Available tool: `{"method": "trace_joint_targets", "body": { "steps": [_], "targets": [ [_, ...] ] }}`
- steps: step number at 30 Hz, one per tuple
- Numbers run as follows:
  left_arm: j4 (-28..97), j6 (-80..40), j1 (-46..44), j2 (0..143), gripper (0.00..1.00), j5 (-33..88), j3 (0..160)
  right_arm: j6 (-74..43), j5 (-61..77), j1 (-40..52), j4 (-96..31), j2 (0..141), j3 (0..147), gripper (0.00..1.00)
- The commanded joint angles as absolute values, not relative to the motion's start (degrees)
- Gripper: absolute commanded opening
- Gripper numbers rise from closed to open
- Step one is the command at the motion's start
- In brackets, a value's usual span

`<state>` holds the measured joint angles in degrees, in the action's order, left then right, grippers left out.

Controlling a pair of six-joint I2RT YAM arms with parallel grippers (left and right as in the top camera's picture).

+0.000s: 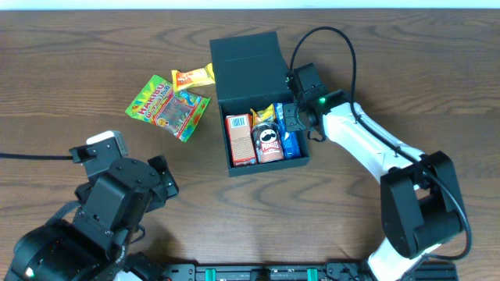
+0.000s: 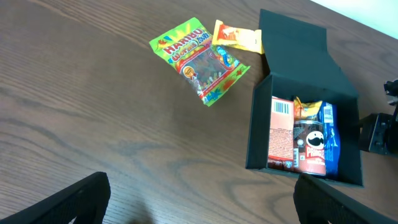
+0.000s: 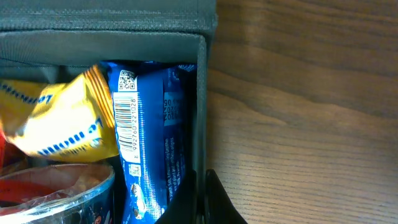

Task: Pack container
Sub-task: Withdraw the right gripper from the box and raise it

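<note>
Tabletop of dark wood grain beneath both arms. At lower left, left gripper, well apart from every packet, its fingers spread wide at the two bottom corners of the left wrist view, nothing between them.

Further right, flat on the wood, Haribo gummy bag, green with a clear window. Just beside its far right corner, small orange-yellow snack packet.

Close by both, container: dark square box, right of centre on the table, open, lid tipped back on the far side.

Packed inside, side by side from left to right:
- red carton with a white barcode label
- Pringles can, label facing up
- blue packet, on edge against the right wall

Beyond the can, toward the far wall, yellow packet, crumpled.

At the box's right wall, right gripper, poised over the blue packet, arm stretching away to the lower right. In the right wrist view, two dark fingers at the bottom edge, up against that wall. Pressed together, not spread.
</note>
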<state>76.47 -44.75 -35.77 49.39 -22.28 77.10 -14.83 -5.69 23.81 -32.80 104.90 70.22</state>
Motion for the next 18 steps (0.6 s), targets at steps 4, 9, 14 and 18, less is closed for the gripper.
{"method": "trace_joint_targets", "body": {
  "steps": [4,9,14,18],
  "targets": [
    [76.6,-44.4,-35.6,49.4,0.95,-22.9,78.3,-17.4,-7.5,24.3,-33.3,105.1,70.3,0.02],
    [76.6,-44.4,-35.6,49.4,0.95,-22.9,78.3,-23.9,-9.0,24.9,-35.7,105.1,70.2,0.01],
    [76.6,-44.3,-35.6,49.4,0.95,-22.9,78.3,-26.8,-9.2,26.1,-35.2,105.1,69.6,0.02],
    [76.6,-44.3,-35.6,49.4,0.95,-22.9,78.3,-29.5,-9.2,26.8,-35.2,105.1,69.6,0.01]
  ]
}}
